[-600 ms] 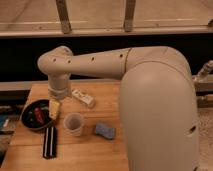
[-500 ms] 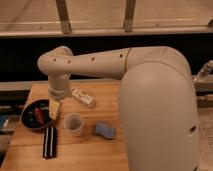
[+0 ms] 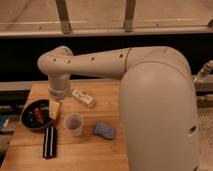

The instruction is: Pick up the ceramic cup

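Observation:
The ceramic cup (image 3: pixel 74 124) is a small pale handleless cup. It stands upright on the wooden table (image 3: pixel 95 155), near the middle front. My gripper (image 3: pixel 54 108) hangs down from the arm's wrist (image 3: pixel 60 75), just left of the cup and a little behind it, over the right rim of the dark bowl (image 3: pixel 31 120). It is apart from the cup and holds nothing that I can see.
The dark bowl holds red items. A blue sponge (image 3: pixel 105 131) lies right of the cup. A white packet (image 3: pixel 83 97) lies behind the cup. A black flat object (image 3: pixel 50 141) lies at the front left. My large arm body (image 3: pixel 155 110) covers the table's right side.

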